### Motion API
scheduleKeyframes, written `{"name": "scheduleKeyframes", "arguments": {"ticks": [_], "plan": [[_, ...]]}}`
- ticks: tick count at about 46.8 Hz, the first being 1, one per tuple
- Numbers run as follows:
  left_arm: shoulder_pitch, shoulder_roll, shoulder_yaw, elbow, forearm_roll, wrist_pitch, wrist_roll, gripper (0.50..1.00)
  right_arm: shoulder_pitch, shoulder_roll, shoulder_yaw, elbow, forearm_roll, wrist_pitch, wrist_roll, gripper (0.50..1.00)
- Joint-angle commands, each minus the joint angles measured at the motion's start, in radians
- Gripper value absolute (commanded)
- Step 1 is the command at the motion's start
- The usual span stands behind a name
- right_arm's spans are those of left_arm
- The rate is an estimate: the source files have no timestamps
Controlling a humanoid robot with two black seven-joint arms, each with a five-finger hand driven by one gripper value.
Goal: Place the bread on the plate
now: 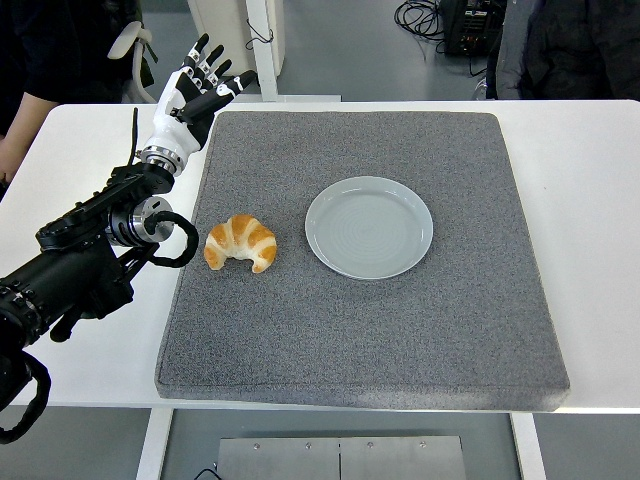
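- Your left robot hand hangs in the upper left of the frame, over the far left corner of the grey mat, its white-and-black fingers spread apart and gripping nothing.
- The black left arm runs in from the left edge of the frame, crossing the bare white table beside the mat's left border.
- The bread, a golden croissant, lies on the mat at centre left of the frame, its two tips pointing toward the bottom edge, well apart from your hand and below it in the picture.
- The plate, pale grey-blue and round, sits on the mat just right of the croissant, near it but not touching, with nothing on it.
- The mat covers most of the table, reaching almost to the near edge at the bottom of the frame.
- People in dark clothing stand along the top of the frame, at the upper left and upper right corners.
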Motion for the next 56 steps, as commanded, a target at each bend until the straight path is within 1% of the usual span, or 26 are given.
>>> {"name": "scheduleKeyframes", "arguments": {"ticks": [1, 7, 29, 33, 37, 40, 56], "plan": [[0.002, -0.002, 0.001, 0.000, 0.000, 0.000, 0.000, 0.977, 0.000, 0.000, 0.000, 0.000, 0.000, 0.000, 0.000, 1.000], [0.002, -0.002, 0.004, 0.000, 0.000, 0.000, -0.029, 0.977, 0.000, 0.000, 0.000, 0.002, 0.000, 0.000, 0.000, 1.000], [0.003, -0.002, 0.004, 0.000, 0.002, 0.000, -0.031, 0.977, 0.000, 0.000, 0.000, 0.003, -0.001, 0.000, 0.000, 1.000], [0.002, 0.001, 0.007, 0.000, 0.002, -0.009, -0.031, 0.977, 0.000, 0.000, 0.000, 0.003, 0.000, 0.000, 0.000, 1.000], [0.002, 0.001, 0.006, 0.000, 0.000, -0.044, -0.031, 0.978, 0.000, 0.000, 0.000, 0.003, 0.000, 0.000, 0.000, 1.000], [0.003, 0.001, 0.004, 0.000, 0.000, -0.058, -0.031, 0.978, 0.000, 0.000, 0.000, 0.003, 0.000, 0.000, 0.000, 1.000], [0.003, -0.004, -0.001, 0.002, -0.003, -0.064, -0.029, 0.978, 0.000, 0.000, 0.000, 0.003, 0.000, 0.000, 0.000, 1.000]]}}
